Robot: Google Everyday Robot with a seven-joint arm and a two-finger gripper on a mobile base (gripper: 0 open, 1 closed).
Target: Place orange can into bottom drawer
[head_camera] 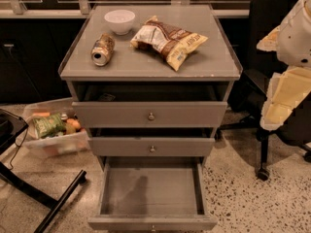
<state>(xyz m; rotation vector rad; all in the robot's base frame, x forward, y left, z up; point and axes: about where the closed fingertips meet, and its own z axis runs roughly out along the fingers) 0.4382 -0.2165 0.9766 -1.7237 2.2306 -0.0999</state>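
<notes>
End effector (281,101) at right edge (bottom drawer (160,191) open).

Can (102,49): orange-gold label, silver ends. Lies on its side on left half of cabinet top (146,66), one silver end facing front.

Bottom drawer (121,222): lowest of three, grey, shallow, pulled well out. Inner floor in full sight, front panel cut by frame edge.

Gripper (284,98): probably the pale shape at right edge, well apart from both.
</notes>
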